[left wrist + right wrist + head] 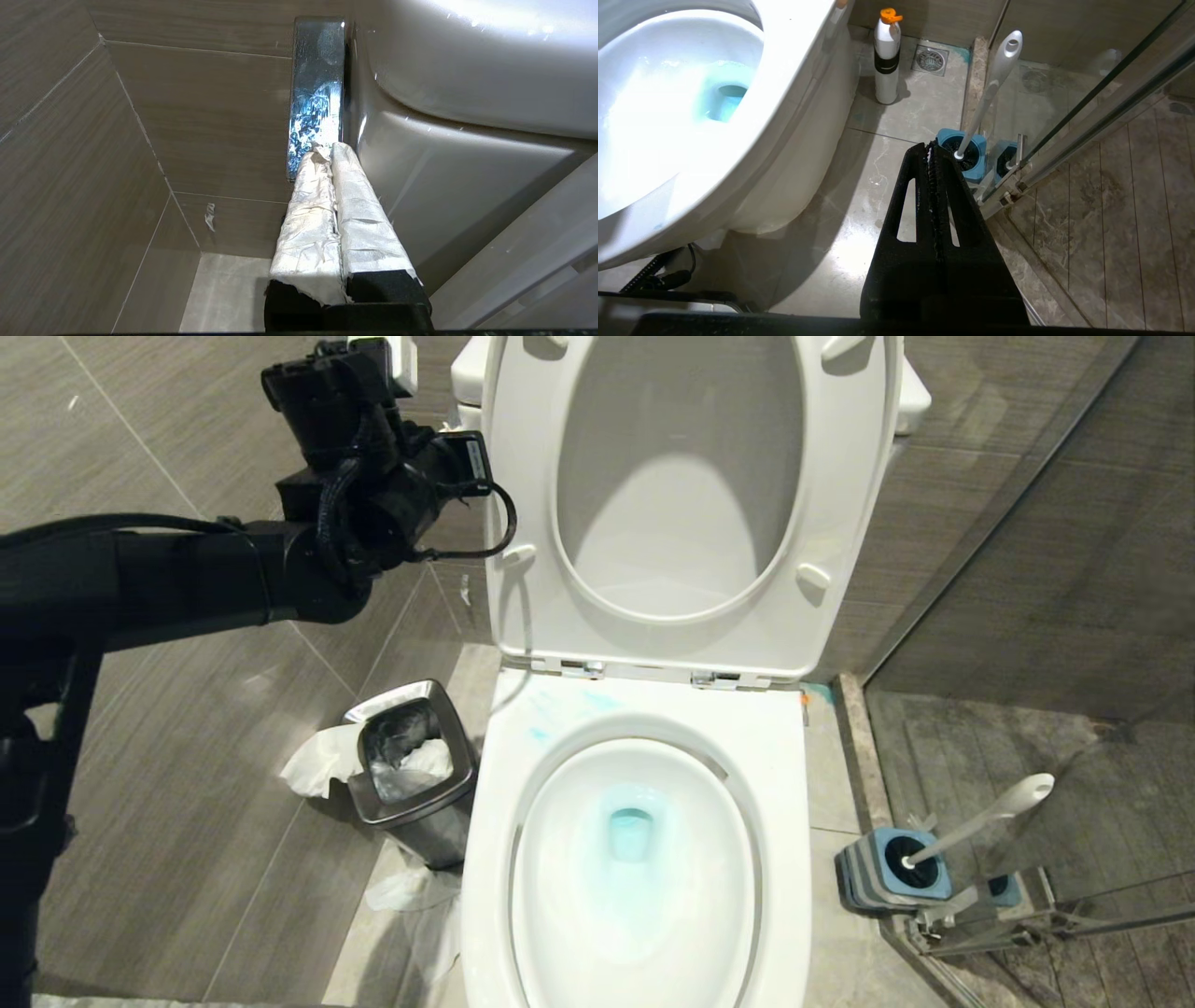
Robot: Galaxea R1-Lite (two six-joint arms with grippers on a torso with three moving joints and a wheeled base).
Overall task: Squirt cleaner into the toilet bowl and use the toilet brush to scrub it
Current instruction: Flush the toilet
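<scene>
The toilet bowl point(780, 775) stands open with its seat and lid point(840, 523) raised. Turquoise cleaner point(630, 831) tints the water and smears the rim at the back left. To the right of the bowl, the toilet brush point(990, 814) leans in its blue-grey holder point(868, 882). My left arm point(355, 495) is raised beside the tank. My left gripper point(327, 148), wrapped in white tape, is shut and empty, its tips at a chrome flush lever point(317, 70). My right gripper point(930, 149) hangs shut and empty above the floor, near the holder point(978, 161) and the brush handle point(994, 79).
A steel bin point(411, 765) with crumpled paper stands left of the bowl. A white bottle with an orange cap point(887, 65) stands on the floor by a floor drain point(930, 59). A glass shower door point(1111, 79) with a metal track closes off the right side.
</scene>
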